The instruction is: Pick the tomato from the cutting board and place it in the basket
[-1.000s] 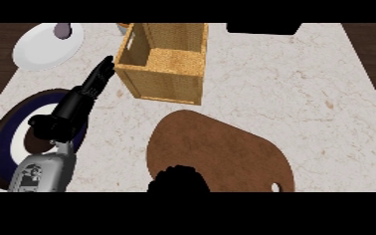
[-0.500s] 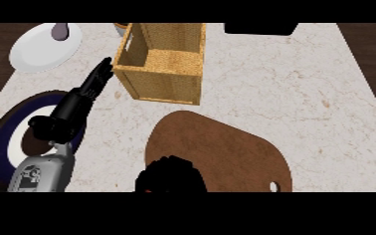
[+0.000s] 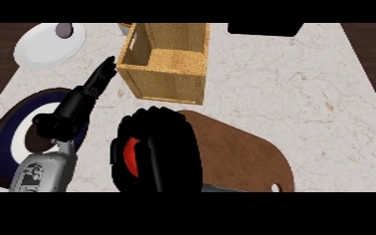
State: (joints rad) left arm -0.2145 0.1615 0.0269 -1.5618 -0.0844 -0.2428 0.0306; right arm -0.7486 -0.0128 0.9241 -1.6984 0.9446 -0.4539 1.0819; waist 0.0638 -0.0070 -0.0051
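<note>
Since the earlier frames the right hand (image 3: 158, 149) has come up from the lower edge and now sits over the left end of the cutting board (image 3: 235, 154), just below the basket (image 3: 167, 62). Its fingers are curled round the tomato (image 3: 130, 154); only a red sliver shows at the hand's left side, the rest is hidden. Can't tell whether the tomato is lifted off the board or touching it. Left hand (image 3: 92, 87) unchanged: fingers straight and together, pointing up-right beside the basket's left wall, holding nothing. Basket, white plate (image 3: 44, 50) at top left and dark-rimmed plate (image 3: 22, 114) on the bench (image 3: 294, 79) haven't moved. Dark-rimmed plate is partly covered by the left forearm and cut by the left edge.
</note>
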